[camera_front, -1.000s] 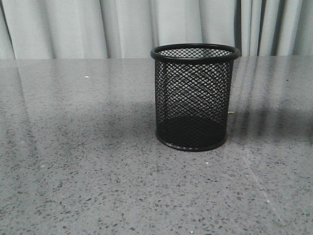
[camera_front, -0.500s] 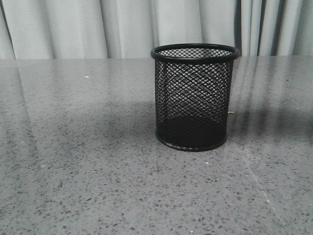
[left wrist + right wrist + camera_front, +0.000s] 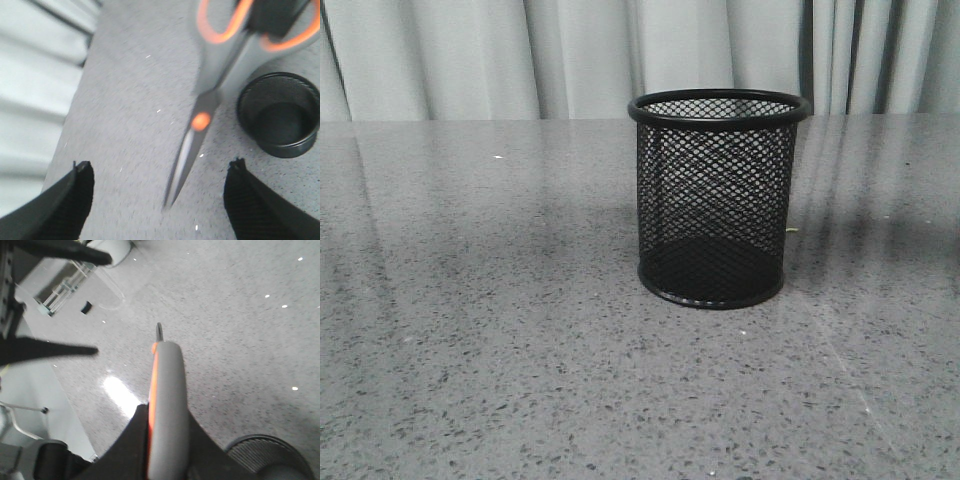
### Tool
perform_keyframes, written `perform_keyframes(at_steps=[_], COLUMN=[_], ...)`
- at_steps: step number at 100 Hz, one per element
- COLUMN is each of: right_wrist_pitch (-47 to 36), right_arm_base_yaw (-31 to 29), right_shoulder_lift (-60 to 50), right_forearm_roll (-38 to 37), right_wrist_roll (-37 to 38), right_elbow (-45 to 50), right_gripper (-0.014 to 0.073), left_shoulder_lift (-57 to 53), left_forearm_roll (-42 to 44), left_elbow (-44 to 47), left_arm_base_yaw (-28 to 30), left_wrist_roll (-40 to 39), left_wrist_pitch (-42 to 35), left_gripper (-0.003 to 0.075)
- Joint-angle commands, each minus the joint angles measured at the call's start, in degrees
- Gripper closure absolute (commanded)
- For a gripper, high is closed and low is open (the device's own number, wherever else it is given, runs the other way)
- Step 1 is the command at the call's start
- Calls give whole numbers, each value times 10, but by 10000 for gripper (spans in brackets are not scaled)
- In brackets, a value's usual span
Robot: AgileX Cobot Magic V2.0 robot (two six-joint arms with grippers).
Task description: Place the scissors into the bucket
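Observation:
The bucket point(image 3: 715, 200), a black wire-mesh cup, stands upright on the grey table right of centre, with nothing in it. Neither gripper nor the scissors shows in the front view. In the left wrist view the scissors point(image 3: 200, 122) hang blades-down above the table beside the bucket point(image 3: 278, 115), their orange-lined handles held by my right gripper point(image 3: 275, 15). My left gripper point(image 3: 160, 164) is open, with the scissors' blades showing between its fingers. In the right wrist view my right gripper point(image 3: 167, 412) is shut on the grey scissors handle point(image 3: 167, 390), the bucket rim point(image 3: 265, 455) just beside it.
Pale curtains point(image 3: 570, 55) hang behind the table's far edge. The speckled grey tabletop point(image 3: 480, 330) spreads to the left and front of the bucket. The left arm's dark fingers point(image 3: 50, 351) show in the right wrist view, beyond the scissors.

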Motion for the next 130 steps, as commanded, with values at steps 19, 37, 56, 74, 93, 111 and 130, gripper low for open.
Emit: perform_keyframes(at_steps=[19,37,56,74,93,111,130], right_wrist_pitch=[100,178,178,179,180,180,180], right_arm_base_yaw=[-8,-8,-7,16,93,160,191], right_shoulder_lift=[-12,-12,-20,-20,-34,-53,-75], right_forearm_roll=[-197,-303,-328,-371,-443,-472,-491], right_wrist_roll=[127,196,219,242,286,331,355], right_elbow=[-140,-218,-233,-233,-207,-170,-167], right_gripper=[638,638,638,638,638,638,637], left_shoulder_lift=[-62,-77,-83,-83,-83,-83,-83], left_forearm_roll=[-7,-7,-7,-7,-7,-7,-7], left_elbow=[-19,-19,-19,-19,-19,-19,-19], left_arm_base_yaw=[90,123,131,131,131,131,131], left_wrist_roll=[-97,-131,-131,-131,-131,-131,-131], left_wrist_pitch=[-3,2,15,15,15,15,15], left_gripper=[230,230,230,230,230,230,230])
